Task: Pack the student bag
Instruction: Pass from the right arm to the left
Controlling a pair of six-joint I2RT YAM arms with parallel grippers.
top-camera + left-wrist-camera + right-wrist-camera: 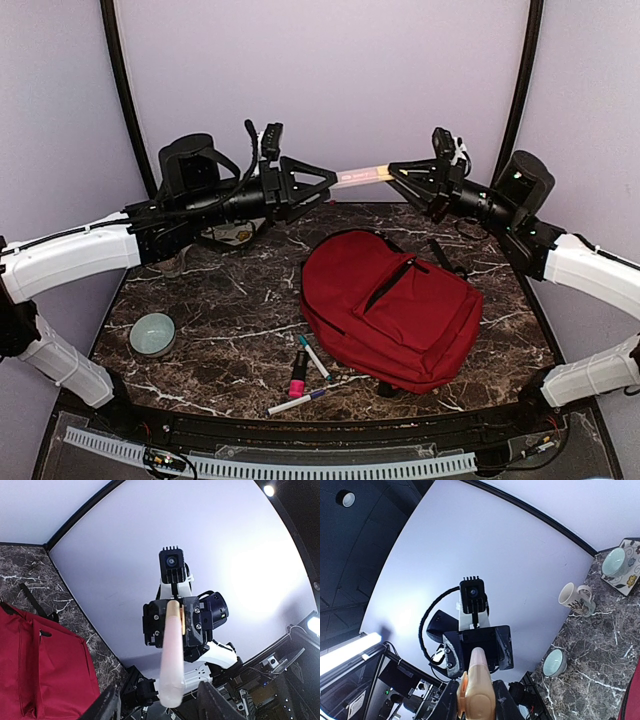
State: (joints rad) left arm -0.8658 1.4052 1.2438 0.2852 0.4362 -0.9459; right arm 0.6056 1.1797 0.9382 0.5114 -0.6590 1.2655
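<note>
Two sets of fingers meet on one object, high above the table. The right gripper (397,172) is clamped on one end of a pale stick (362,177), which is rounded, thick and smooth and is probably a marker. The left gripper (328,186) stands roughly half open around the other end. Its dark fingers (107,706) are clear of the stick on both sides and grip nothing.

The stick's long axis runs nearly level from one gripper straight to the other. The left fingers therefore sit in line with it and would only have to pinch its rounded sides, which I read as a handover.

Below, the student bag (390,310) lies flat on the dark marbled table (200,300). It is soft red fabric with rounded corners, and its length runs diagonally from back-left to near-right. A dark zip line crosses its upper face, and I cannot tell whether any compartment gapes. The bag lies under and nearer the right arm.

Three markers (300,378) rest just beside the bag's near-left edge. A glossy pale-green bowl (152,333) sits well apart to the left.
</note>
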